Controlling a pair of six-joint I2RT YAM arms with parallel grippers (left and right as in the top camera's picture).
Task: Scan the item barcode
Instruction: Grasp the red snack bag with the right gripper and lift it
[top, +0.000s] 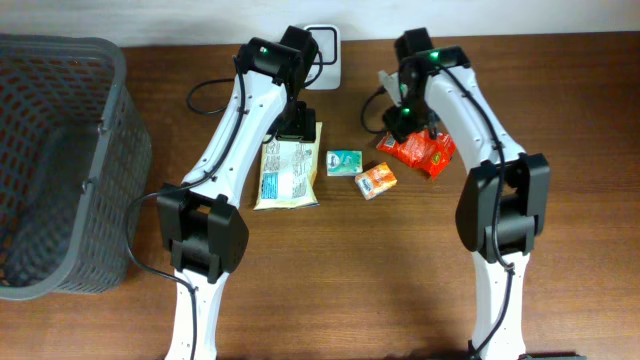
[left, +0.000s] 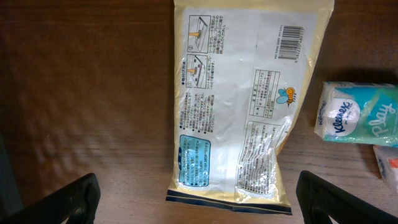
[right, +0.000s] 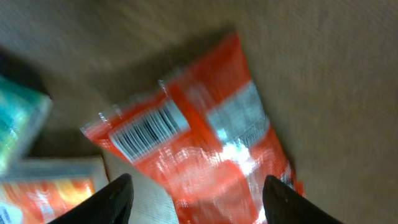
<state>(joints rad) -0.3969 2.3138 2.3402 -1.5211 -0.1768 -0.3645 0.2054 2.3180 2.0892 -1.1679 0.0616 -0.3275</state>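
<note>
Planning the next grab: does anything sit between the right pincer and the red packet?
Nothing visible does. The right pincer hangs open directly over the red packet, whose barcode faces up. The orange box and the teal tissue pack lie off to one side, not in between.

Desk: basket at far left. Middle row, left to right: packet, tissue pack, carton slightly nearer, snack bag. Scanner behind packet.
</note>
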